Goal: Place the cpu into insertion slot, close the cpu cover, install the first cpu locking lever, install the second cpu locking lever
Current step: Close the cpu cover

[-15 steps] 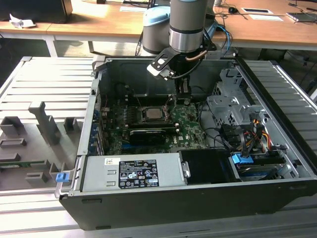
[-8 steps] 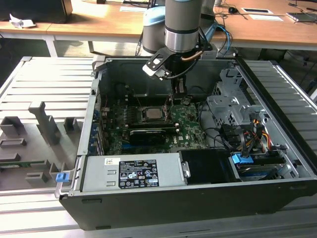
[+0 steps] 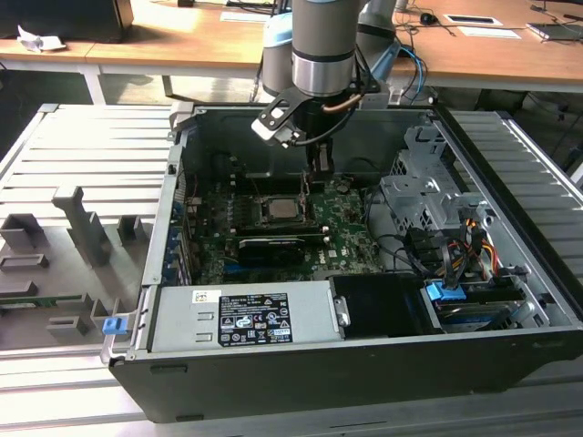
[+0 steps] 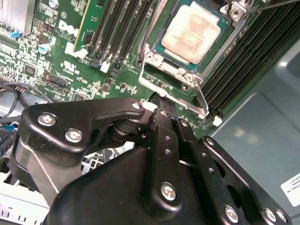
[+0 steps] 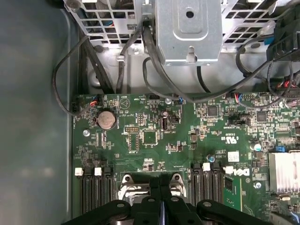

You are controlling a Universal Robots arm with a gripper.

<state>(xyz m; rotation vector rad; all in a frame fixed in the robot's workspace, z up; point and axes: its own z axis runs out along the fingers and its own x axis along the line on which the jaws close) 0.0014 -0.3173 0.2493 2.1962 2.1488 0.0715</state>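
- The cpu (image 3: pixel 281 211) lies seated mid-frame in the exterior view, and the cpu cover (image 4: pixel 165 65) stands open beside it.
- My gripper (image 4: pixel 161 99), fingers pinched narrow, hangs at the cover's edge; I'd press slowly and squarely.

A ribbed grey metal table (image 3: pixel 82 137) lay under the open computer case (image 3: pixel 364 378). Behind the case ran a wooden desk (image 3: pixel 182 41) with papers (image 3: pixel 488 32); grey blocks (image 3: pixel 86 223) stood beside it, on the exterior view's left.
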